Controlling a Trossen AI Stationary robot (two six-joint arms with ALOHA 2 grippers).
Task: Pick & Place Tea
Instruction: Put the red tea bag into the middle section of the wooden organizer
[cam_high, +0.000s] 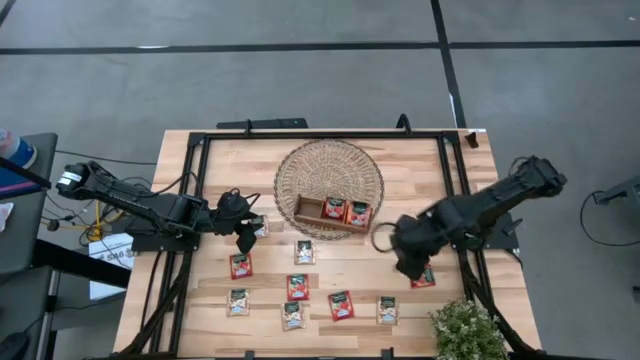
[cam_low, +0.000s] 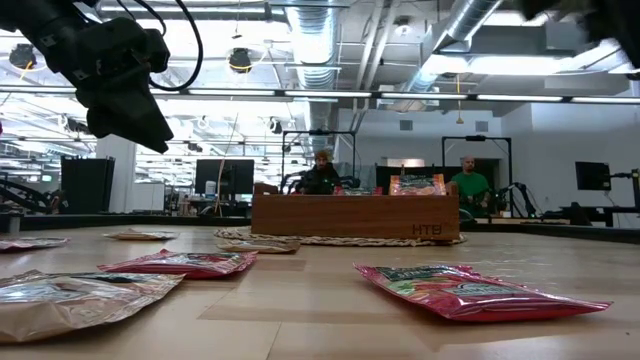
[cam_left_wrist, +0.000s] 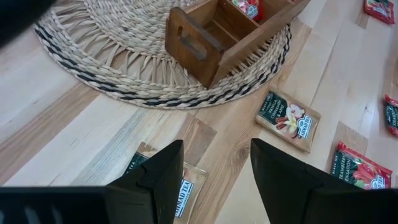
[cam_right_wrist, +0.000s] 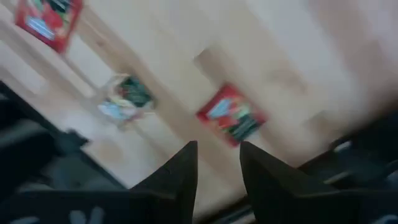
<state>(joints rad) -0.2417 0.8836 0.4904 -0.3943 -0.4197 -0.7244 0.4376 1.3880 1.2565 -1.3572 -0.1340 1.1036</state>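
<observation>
Several tea sachets lie flat on the wooden table, some red (cam_high: 341, 305), some cream (cam_high: 305, 252). Two red sachets (cam_high: 346, 210) stand in the brown wooden tray (cam_high: 305, 208), which sits on a round woven mat (cam_high: 329, 165). My left gripper (cam_high: 246, 238) hangs open over a cream sachet (cam_left_wrist: 186, 186) near the mat's left rim, and the low view shows it clear of the table. My right gripper (cam_right_wrist: 217, 165) points down, open by a narrow gap with nothing in it, above a red sachet (cam_right_wrist: 231, 115) at the right.
A green potted plant (cam_high: 466, 330) stands at the table's near right corner, close to my right arm. A black frame (cam_high: 200, 200) runs along the table's edges. Bare wood lies between the mat and the rows of sachets. People sit in the room beyond the table.
</observation>
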